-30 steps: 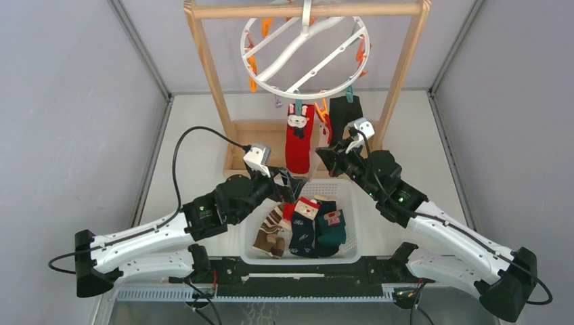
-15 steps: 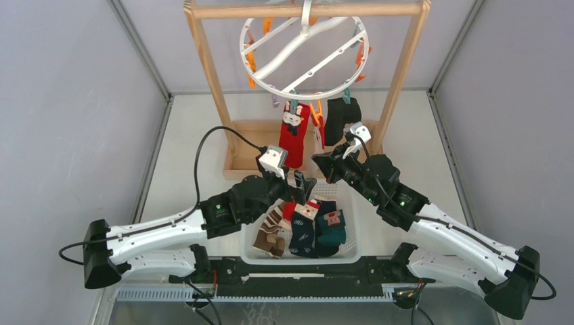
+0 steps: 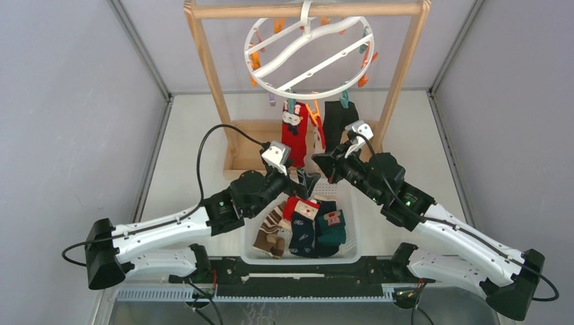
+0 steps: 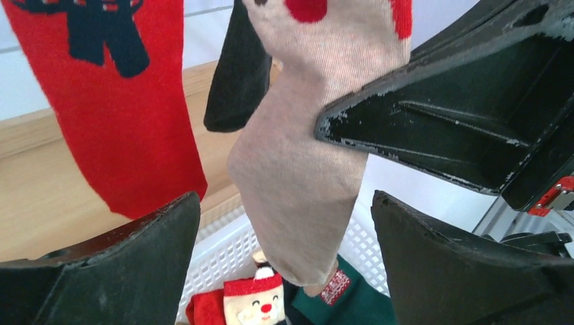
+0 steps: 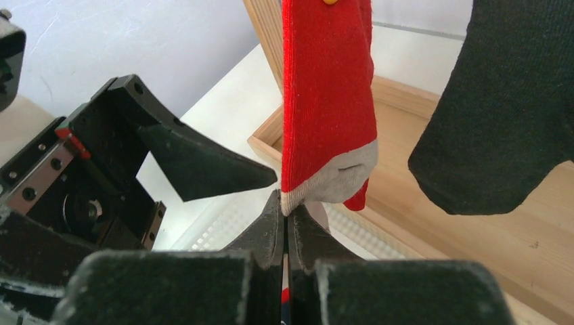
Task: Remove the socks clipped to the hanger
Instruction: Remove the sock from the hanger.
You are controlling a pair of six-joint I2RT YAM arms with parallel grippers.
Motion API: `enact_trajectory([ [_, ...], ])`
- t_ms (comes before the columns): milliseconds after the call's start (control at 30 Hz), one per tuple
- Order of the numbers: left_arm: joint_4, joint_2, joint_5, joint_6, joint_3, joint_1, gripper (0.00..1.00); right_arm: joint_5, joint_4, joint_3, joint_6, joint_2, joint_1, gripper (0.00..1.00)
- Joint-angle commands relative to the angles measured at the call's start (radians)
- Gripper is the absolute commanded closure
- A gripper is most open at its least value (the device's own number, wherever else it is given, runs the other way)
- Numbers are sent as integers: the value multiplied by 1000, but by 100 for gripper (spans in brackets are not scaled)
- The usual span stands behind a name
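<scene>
The white ring hanger point(image 3: 298, 46) hangs from the wooden rack with a red figure sock point(image 3: 294, 135), a red-and-beige sock point(image 3: 315, 141) and a black sock point(image 3: 338, 120) clipped under its near rim. My right gripper point(image 3: 318, 161) is shut, pinching the side edge of the red-and-beige sock point(image 5: 325, 101) at its jaw tips point(image 5: 288, 203). My left gripper point(image 3: 308, 180) is open just below. In the left wrist view the beige side of that sock point(image 4: 304, 203) hangs between its spread fingers point(image 4: 284, 203), touching neither. The red sock point(image 4: 122, 108) hangs left of it.
A white basket point(image 3: 355, 227) between the arms holds several loose socks, striped, red, navy and green. The wooden rack point(image 3: 210, 74) stands behind it on a wooden base point(image 3: 247, 132). Grey walls close both sides. Orange and teal clips dangle round the ring.
My left arm has reached forward and right, bringing its open gripper under the hanging socks. The hanger ring hangs in much the same place. My right gripper has hardly moved.
</scene>
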Motion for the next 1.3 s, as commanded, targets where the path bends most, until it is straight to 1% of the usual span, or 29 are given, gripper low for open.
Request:
enact_trajectory([
  [0, 143, -12, 141, 39, -56, 46, 0, -35, 11, 40, 18, -11, 1, 100],
  [100, 173, -16, 205, 49, -75, 60, 0, -67, 20, 40, 33, -11, -13, 100],
  [300, 269, -34, 330, 19, -147, 108, 0, -139, 33, 40, 72, -23, -58, 100],
  [500, 313, -40, 389, 14, -175, 121, 0, -184, 41, 40, 98, -23, -94, 100],
  [700, 355, -37, 455, 7, -192, 150, 0, -204, 42, 40, 106, -24, -102, 100],
  [733, 358, -35, 466, 4, -192, 156, 1, -205, 40, 40, 108, -25, -102, 100],
  [833, 364, -31, 498, -6, -190, 178, 12, -210, 39, 40, 110, -26, -104, 100],
  [933, 370, -27, 523, -12, -188, 195, 31, -215, 40, 40, 112, -27, -106, 100],
  [967, 369, -25, 530, -14, -187, 200, 35, -215, 40, 40, 112, -28, -107, 100],
  [1033, 368, -22, 544, -17, -185, 208, 42, -218, 42, 40, 115, -28, -111, 100],
  [1200, 368, -12, 569, -20, -178, 218, 54, -232, 44, 40, 121, -29, -118, 100],
  [1267, 365, -6, 576, -19, -173, 221, 63, -234, 45, 40, 123, -28, -120, 100],
])
